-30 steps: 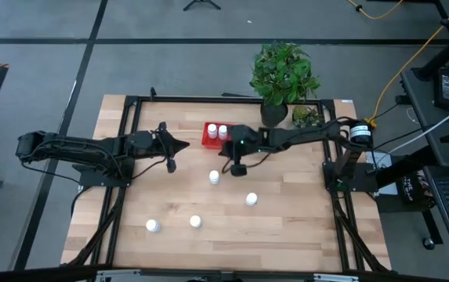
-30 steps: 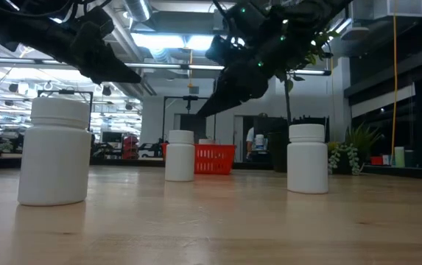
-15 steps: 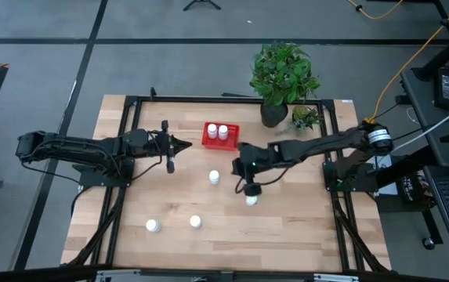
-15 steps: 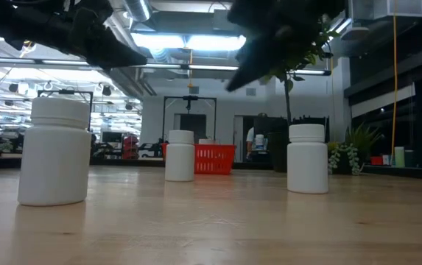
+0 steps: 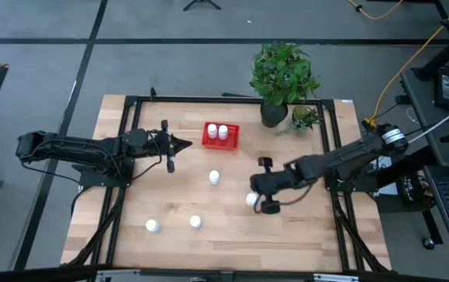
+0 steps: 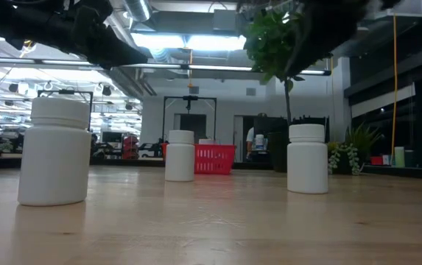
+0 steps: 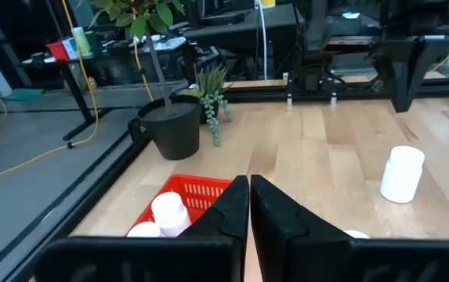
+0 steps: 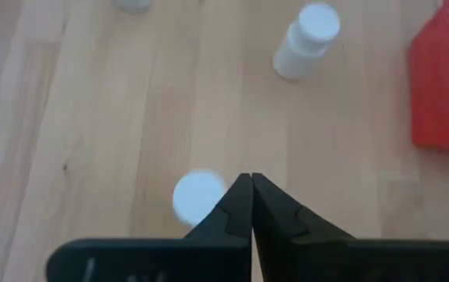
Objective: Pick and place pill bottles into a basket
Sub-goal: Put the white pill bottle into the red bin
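- While the left gripper waits with its two dark fingers pressed together near the small red plastic basket with holes in its low walls, the right arm has swung away from that basket and out over the middle of the light wooden table.
- Now the right gripper hangs just beside one tiny white round pill bottle with a white cap. Its fingers are pinched tight together and hold nothing.
- Two more of the little white bottles already stand inside the red basket, so that part looks done.
- Four are not in yet. One stands near the basket, one is under the right gripper, and two wait close to the front edge.
- I think the right arm moved here to get the next bottle. It will have to spread its fingers first.
- A green leafy plant in a dark pot stands at the back of the table, out of the way.
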Action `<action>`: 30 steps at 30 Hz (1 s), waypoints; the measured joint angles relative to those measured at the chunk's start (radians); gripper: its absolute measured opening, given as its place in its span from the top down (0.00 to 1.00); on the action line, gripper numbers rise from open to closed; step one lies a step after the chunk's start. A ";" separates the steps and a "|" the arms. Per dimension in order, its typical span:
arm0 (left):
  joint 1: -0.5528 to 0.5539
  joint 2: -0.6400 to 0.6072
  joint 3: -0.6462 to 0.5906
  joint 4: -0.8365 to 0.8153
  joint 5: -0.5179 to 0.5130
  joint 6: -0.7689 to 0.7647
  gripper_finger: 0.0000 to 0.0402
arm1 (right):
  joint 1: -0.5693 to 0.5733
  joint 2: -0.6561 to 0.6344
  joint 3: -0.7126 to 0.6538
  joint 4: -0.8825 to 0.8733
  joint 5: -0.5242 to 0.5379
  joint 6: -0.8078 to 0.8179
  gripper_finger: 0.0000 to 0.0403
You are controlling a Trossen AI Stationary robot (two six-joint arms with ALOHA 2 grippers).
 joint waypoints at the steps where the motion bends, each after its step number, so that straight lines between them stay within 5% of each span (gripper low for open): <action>1: 0.000 0.000 0.000 0.000 0.000 0.000 0.97 | 0.017 -0.012 -0.031 0.019 0.030 0.027 0.98; 8: 0.000 0.000 0.000 -0.001 0.000 -0.043 0.99 | 0.099 -0.103 -0.231 0.254 0.117 0.200 0.98; 16: 0.000 0.000 0.000 -0.003 0.000 -0.053 0.98 | 0.115 -0.164 -0.253 0.310 0.115 0.287 0.95; 30: -0.001 0.000 0.000 -0.070 0.011 -0.097 1.00 | 0.115 -0.160 -0.253 0.301 0.115 0.258 0.46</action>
